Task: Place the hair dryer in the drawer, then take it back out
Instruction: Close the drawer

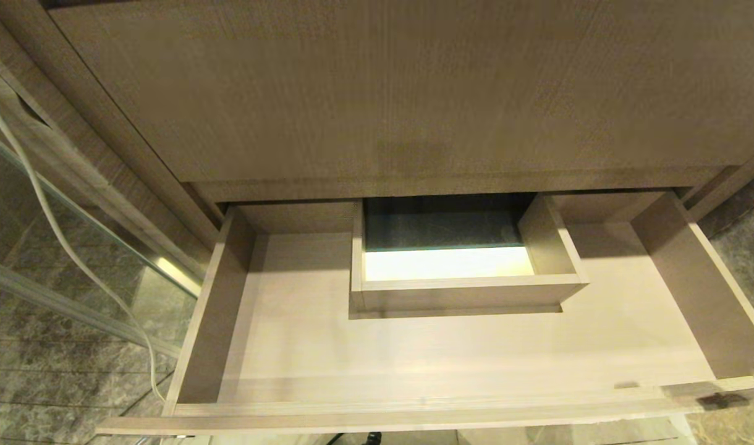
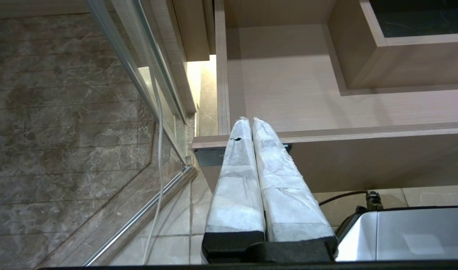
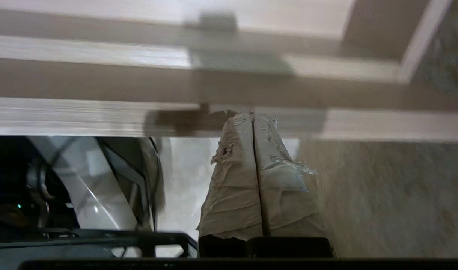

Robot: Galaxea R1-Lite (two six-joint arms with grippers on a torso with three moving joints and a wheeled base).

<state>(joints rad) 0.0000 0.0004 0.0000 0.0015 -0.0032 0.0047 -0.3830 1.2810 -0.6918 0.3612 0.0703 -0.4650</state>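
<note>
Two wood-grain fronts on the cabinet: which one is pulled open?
The lower one, the drawer, pulled out with its bare floor and boxed cutout showing. The taller panel above stays flush and closed.

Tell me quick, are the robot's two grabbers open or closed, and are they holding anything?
Left gripper: closed, holding nothing, below the drawer front.
Right gripper: closed, holding nothing, near the drawer's front edge.

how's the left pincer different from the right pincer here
The left pincer sits before the drawer front's left end, its wrap bright white and mostly smooth. The right pincer sits below the front toward its right end, its wrap duller, wrinkled and frayed. Both are shut, empty and outside the drawer.
</note>
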